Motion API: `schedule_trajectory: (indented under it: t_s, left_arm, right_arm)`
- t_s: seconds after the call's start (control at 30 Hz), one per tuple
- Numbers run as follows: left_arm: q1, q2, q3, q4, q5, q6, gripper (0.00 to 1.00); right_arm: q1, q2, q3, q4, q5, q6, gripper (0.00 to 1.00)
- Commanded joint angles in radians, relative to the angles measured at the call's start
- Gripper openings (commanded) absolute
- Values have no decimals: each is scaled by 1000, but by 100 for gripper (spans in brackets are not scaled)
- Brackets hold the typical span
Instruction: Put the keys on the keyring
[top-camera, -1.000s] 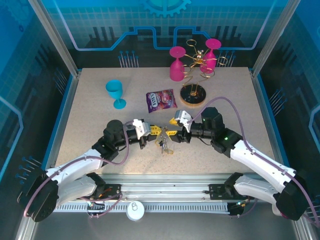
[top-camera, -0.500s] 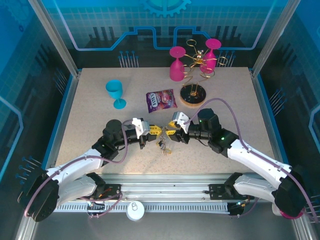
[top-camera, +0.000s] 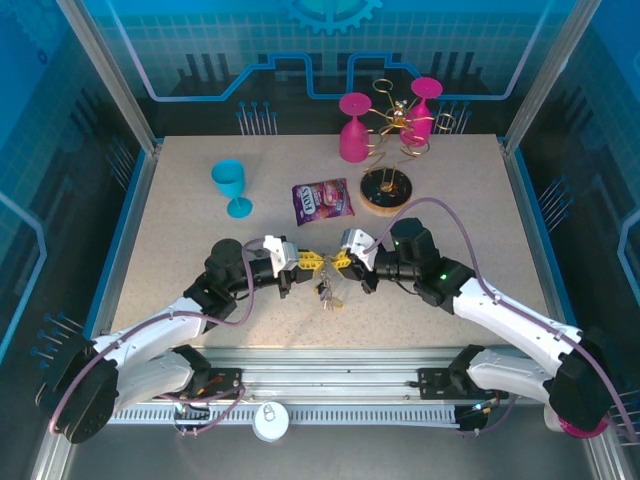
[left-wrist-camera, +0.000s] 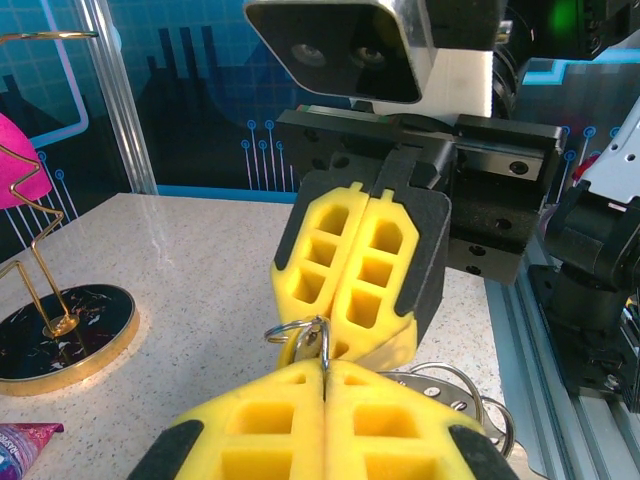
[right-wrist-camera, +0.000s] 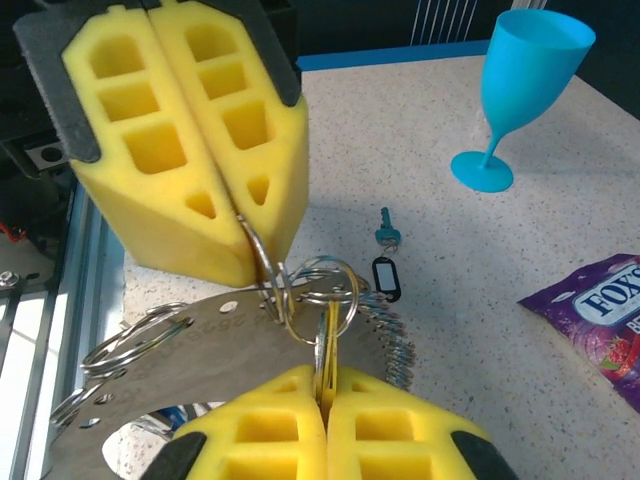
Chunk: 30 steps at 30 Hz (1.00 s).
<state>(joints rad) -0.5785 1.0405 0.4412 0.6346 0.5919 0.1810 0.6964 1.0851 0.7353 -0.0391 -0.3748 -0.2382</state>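
Over the table's front middle my two grippers meet tip to tip. The left gripper (top-camera: 308, 262) (left-wrist-camera: 325, 368) is shut on the thin grey wire of the keyring (right-wrist-camera: 262, 262), which loops out from its yellow pads (right-wrist-camera: 190, 130). The right gripper (top-camera: 335, 263) (right-wrist-camera: 322, 378) is shut on a key with a yellow tag (right-wrist-camera: 327, 335) that hangs in a small split ring on that wire. Below them dangles a bunch of keys (top-camera: 326, 292) with a grey metal plate (right-wrist-camera: 190, 345) and more rings. One blue key with a black tag (right-wrist-camera: 386, 262) lies loose on the table.
A blue goblet (top-camera: 231, 186) stands at the left and a purple snack packet (top-camera: 322, 200) lies behind the grippers. At the back right are a round wooden base (top-camera: 386, 190) with a gold wire rack and two pink glasses (top-camera: 353, 127).
My right gripper has moved down a little beside the left gripper and shut on the yellow-tagged key. The left gripper has held still, shut.
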Motion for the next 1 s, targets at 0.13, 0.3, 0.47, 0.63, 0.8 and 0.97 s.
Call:
schedule_trajectory:
  t_s: [0.13,0.3,0.47,0.63,0.8,0.97]
  left_arm:
    - [9,-33,-4,83,-41,2,0]
    - [9,-42,-8,95,-69,-4,0]
    - [9,-34,-2,90,-45,-11,0]
    - [8,-40,-3,83,-45,-7,0]
    - [7,-33,1,119,-43,-58,0]
    - [8,-25,2,130,-33,-70,0]
  right_arm:
    - [40,-40,43,-133,42,-50,0]
    - [59,-44,36,-153,84,-61,0]
    - [74,-27,45,-120,85,-44,0]
    - [74,-31,52,-119,111,-48,0]
    - [75,-14,49,-124,119,-51,0]
    - [67,-39,43,-84,57,-18,42]
